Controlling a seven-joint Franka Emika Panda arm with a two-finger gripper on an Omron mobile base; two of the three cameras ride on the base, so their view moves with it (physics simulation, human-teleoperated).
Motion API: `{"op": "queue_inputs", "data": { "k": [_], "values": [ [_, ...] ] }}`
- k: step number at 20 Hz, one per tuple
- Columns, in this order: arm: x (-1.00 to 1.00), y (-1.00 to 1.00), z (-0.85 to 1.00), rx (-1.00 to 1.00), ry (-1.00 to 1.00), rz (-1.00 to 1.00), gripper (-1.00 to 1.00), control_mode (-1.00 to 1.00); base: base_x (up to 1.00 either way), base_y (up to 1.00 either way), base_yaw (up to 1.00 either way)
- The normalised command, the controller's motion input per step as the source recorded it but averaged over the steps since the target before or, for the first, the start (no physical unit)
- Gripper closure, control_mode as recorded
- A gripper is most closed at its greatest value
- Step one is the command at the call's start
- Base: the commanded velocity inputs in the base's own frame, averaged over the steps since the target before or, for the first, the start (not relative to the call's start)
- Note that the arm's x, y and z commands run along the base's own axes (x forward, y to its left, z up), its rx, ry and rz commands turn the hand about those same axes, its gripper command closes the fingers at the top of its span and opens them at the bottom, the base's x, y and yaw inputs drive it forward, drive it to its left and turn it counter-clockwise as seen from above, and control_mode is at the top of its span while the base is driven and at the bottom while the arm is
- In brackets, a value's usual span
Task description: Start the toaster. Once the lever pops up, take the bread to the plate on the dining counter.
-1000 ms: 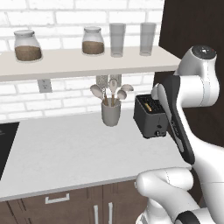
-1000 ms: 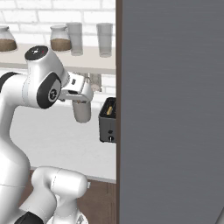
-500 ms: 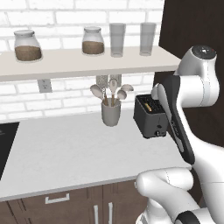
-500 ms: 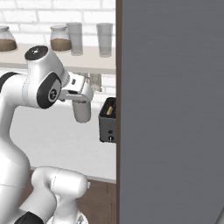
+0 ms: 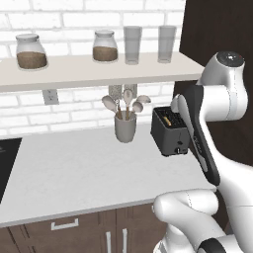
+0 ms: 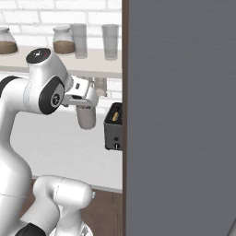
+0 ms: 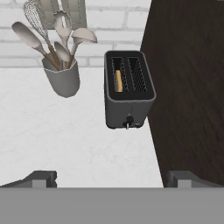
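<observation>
Nothing is shifting since the earlier frames: arm, toaster (image 5: 171,131) and crock are all sitting as before. Claw (image 7: 112,179): standing fully spread, fingertips (image 7: 40,179) wide apart, gripping and touching nothing, hovering above the white worktop (image 5: 74,168) short of the toaster. Arm: rising beside the toaster, elbow lifted high, forearm folding back down, hand looking onto the toaster from above. Toaster: black, two slots, standing on the worktop against the dark cabinet panel (image 7: 188,87), lever end facing the hand. Bread (image 7: 118,81): golden slice sitting upright in the slot farther from the panel. Grey utensil crock (image 7: 62,78): standing near the toaster, away from the panel.
</observation>
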Motion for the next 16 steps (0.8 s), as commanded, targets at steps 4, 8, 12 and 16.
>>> {"op": "queue_inputs", "data": {
  "k": [4, 8, 12, 16],
  "values": [
    [0.0, 0.0, 0.0, 0.0, 0.0, 0.0, -1.0, -1.0, 0.0, 0.0, 0.0],
    [0.0, 0.0, 0.0, 0.0, 0.0, 0.0, -1.0, -1.0, 0.0, 0.0, 0.0],
    [0.0, 0.0, 0.0, 0.0, 0.0, 0.0, -1.0, -1.0, 0.0, 0.0, 0.0],
    [0.0, 0.0, 0.0, 0.0, 0.0, 0.0, -1.0, -1.0, 0.0, 0.0, 0.0]
  ]
}}
